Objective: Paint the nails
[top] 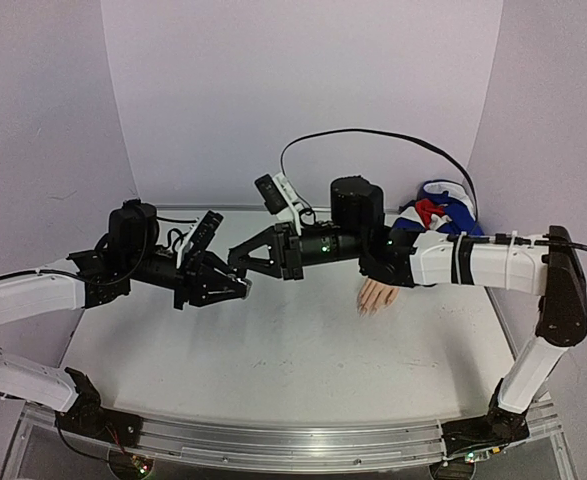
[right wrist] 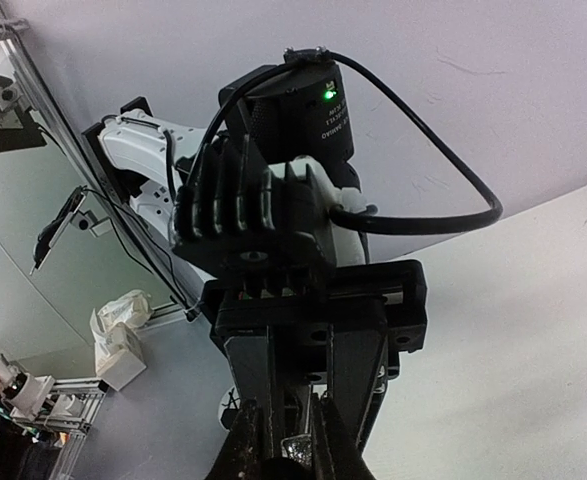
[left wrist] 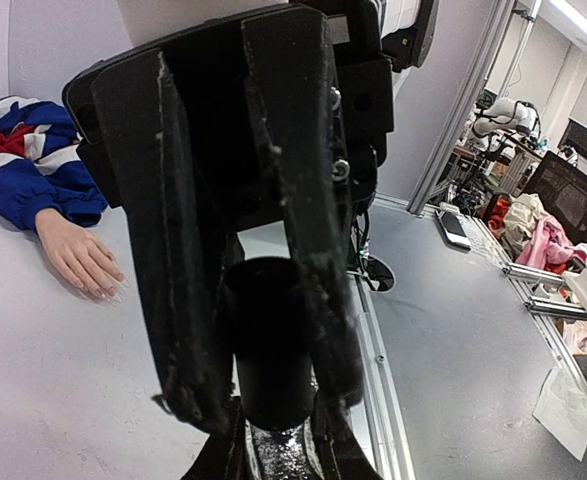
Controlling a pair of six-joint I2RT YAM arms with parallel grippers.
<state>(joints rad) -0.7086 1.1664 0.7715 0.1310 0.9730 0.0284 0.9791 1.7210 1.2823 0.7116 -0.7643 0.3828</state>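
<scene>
On the table (top: 303, 370) I see the mannequin hand (top: 378, 296) lying flat. Well left of it, my left gripper (top: 243, 288) clamps a small bottle (left wrist: 276, 447); my right gripper (top: 235, 264) is closed around its dark cap (left wrist: 268, 340). The nails (left wrist: 108, 292) tip that hand's fingers.

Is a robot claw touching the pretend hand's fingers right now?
No, both the left gripper and right gripper meet at a small bottle, away from the mannequin hand lying on the table.

Left near tabletop (top: 293, 380) open. Blocked centre with left claw (top: 243, 288) and right claw (top: 237, 264), joined at small bottle (left wrist: 268, 350). Overhung mannequin hand (top: 377, 296), far right, with right forearm (top: 483, 262).
</scene>
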